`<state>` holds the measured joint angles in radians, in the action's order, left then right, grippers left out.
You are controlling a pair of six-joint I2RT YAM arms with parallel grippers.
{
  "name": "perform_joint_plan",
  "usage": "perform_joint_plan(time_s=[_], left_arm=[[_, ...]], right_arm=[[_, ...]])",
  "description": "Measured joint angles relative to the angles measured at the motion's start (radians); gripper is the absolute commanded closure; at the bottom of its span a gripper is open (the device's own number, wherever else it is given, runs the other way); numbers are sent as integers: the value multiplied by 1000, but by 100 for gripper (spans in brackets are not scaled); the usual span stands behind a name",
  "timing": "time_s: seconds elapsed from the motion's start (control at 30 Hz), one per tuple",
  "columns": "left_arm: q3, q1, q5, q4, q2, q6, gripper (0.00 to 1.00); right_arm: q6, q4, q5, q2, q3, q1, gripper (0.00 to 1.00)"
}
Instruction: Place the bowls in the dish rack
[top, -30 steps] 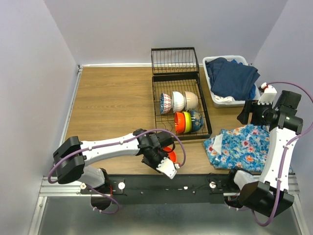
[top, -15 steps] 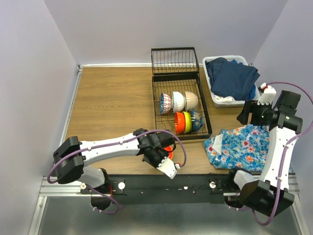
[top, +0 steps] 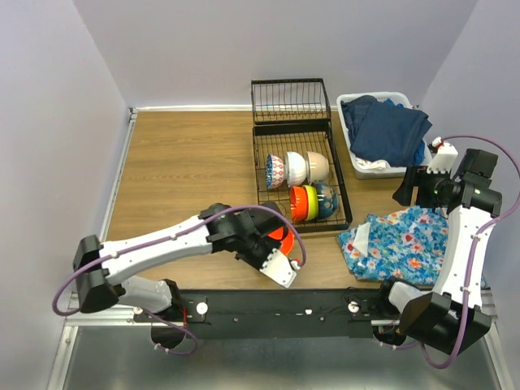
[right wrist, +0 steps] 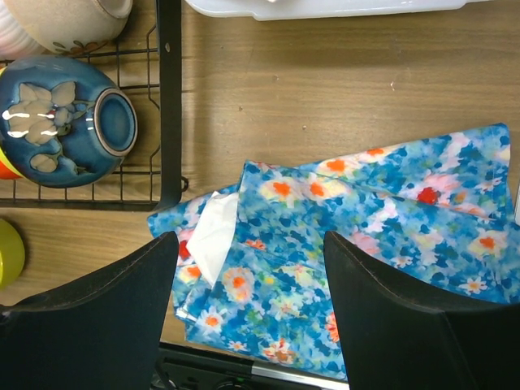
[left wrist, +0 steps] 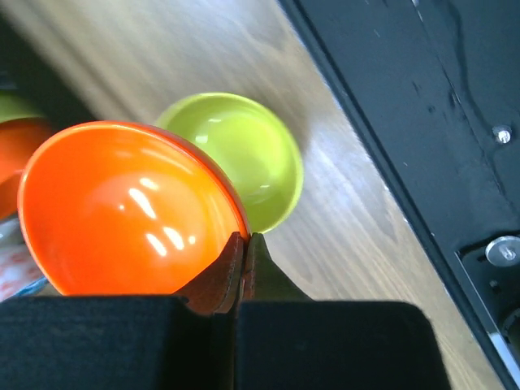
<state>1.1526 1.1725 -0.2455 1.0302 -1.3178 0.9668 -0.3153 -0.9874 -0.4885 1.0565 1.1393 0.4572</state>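
Observation:
My left gripper (left wrist: 244, 238) is shut on the rim of an orange bowl (left wrist: 122, 211), one finger inside it and one outside. A lime green bowl (left wrist: 244, 158) sits on the wood just past it. From the top view, the left gripper (top: 275, 244) holds the orange bowl (top: 282, 236) just in front of the black dish rack (top: 342, 188). The rack holds a patterned bowl (top: 275, 171), a white bowl (top: 295, 168), a cream bowl (top: 318, 166), another orange bowl (top: 298, 203), a lime one (top: 310, 202) and a blue bowl (right wrist: 69, 130). My right gripper (right wrist: 252, 268) hangs open over a floral cloth (right wrist: 366, 219).
A white tub (top: 358, 166) of dark blue clothes stands right of the rack. The floral cloth (top: 398, 244) lies at the front right. The black base rail (top: 325, 305) runs along the near edge. The rack's taller basket end (top: 290, 100) is at the back.
The left gripper's jaws closed on the orange bowl's rim, and the left arm rose, lifting the bowl up off the lime green one. The right arm has stayed put.

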Motion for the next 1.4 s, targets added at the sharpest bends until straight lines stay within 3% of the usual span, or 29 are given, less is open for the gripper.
perform_joint_plan(time_s=[0.17,0.3,0.43,0.57,0.77,0.87,1.13,1.4], left_arm=[[85,-89,-63,-26,72,-105,100],[158,-280,-165,-180,13,-356,100],[136,-512,-366,-467,-61,-716,100],[50,-647,-528,-821,-104,-1151,100],[-167,-669,-628,-1356,-121,-1631,100],[-271,-669,-618,-1510,-121,-1787,100],[-478,-692,-532,-1856,-131,-2077,100],[-570,-715,-476,-2116,-260,-2248,100]], right_arm=[[13,0,0,24,5,0,20],[35,0,1,50,43,0,20],[45,1,7,76,101,0,20],[52,0,35,100,140,0,20],[52,-28,106,127,173,0,20],[52,-55,135,145,187,0,20],[57,-113,194,170,187,0,20],[74,-148,226,173,187,-3,20]])
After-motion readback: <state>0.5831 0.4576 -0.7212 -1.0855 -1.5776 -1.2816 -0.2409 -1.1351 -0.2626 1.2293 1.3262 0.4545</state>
